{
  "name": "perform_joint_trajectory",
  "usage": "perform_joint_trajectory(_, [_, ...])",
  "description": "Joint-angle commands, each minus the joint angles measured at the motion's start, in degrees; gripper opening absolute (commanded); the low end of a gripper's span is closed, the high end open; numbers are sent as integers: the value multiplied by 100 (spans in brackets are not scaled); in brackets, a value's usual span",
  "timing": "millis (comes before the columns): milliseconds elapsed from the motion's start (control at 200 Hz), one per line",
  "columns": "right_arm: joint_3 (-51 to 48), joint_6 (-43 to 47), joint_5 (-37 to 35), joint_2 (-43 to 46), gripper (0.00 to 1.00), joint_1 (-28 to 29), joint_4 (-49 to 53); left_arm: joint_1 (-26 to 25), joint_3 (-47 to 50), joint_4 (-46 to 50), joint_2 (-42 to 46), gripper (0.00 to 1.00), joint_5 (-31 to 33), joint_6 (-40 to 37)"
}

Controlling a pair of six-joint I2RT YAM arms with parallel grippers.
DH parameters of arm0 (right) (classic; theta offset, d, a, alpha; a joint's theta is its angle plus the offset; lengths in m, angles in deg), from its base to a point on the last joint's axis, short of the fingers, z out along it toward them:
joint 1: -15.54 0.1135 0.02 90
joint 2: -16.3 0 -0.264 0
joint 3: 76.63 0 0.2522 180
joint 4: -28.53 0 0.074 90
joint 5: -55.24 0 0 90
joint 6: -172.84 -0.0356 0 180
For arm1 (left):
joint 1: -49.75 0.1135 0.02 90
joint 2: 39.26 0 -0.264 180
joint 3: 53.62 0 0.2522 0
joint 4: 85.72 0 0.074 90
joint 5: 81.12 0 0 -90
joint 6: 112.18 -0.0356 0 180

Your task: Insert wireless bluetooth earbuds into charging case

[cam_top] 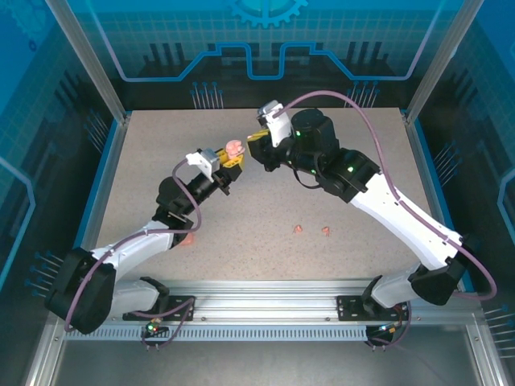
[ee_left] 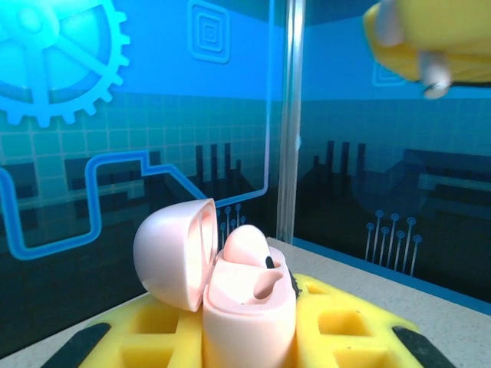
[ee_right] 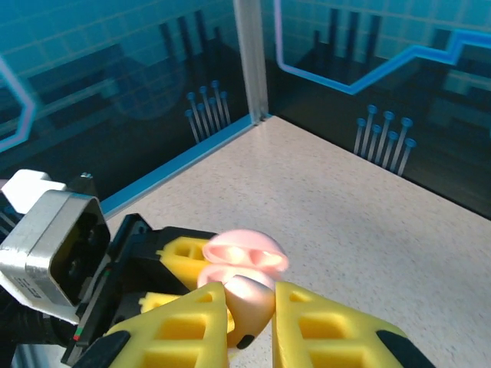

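Note:
A pale pink charging case [ee_left: 249,314] stands upright between the yellow fingers [ee_left: 345,322] of my left gripper [cam_top: 232,161], which is shut on it. Its lid [ee_left: 173,257] hangs open to the left, and one pale earbud [ee_left: 244,247] sits in a slot. In the right wrist view the open case [ee_right: 244,257] lies just beyond my right gripper [ee_right: 252,322], whose yellow pads are shut on a second pale earbud [ee_right: 249,300]. From above, the right gripper [cam_top: 256,149] hovers right beside the case [cam_top: 234,148]. Two stronger pink earbuds [cam_top: 298,229] [cam_top: 326,232] lie on the table.
A pink object [cam_top: 187,240] peeks out from under my left forearm, mostly hidden. The speckled table [cam_top: 362,137] is walled by blue panels and metal posts [cam_top: 418,88]. The right gripper's yellow finger [ee_left: 430,38] hangs at the top right of the left wrist view.

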State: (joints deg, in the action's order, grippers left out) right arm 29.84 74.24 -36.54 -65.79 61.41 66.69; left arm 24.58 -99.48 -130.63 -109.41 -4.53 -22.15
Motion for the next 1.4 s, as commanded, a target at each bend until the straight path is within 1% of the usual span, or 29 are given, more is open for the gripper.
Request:
perform_joint_trajectory(0, [60,381,511,-70,17,74,-486,-114,-242,-64,14,0,-315,-281])
perform_joint_trajectory(120, [-9,420,558,-45,17,88,-613,-184,-321,62,17,0,-389,-488])
perform_joint_trajectory(285, [-84,481,577,-40,17,109,-605,-200,-376,67,1,0,-452,-584])
perform_joint_trajectory(655, [-398,667,182,-17,17,108,-559,-208,-369,78,54,0,-474,-592])
perform_joint_trajectory(1075, [-482,648,82,-142,16,-48,-559,-208,-341,110,138,0,-487,-561])
perform_joint_trajectory(1396, [-579,652,57,-229,16,-54,-533,-200,-324,93,165,0,-487,-527])
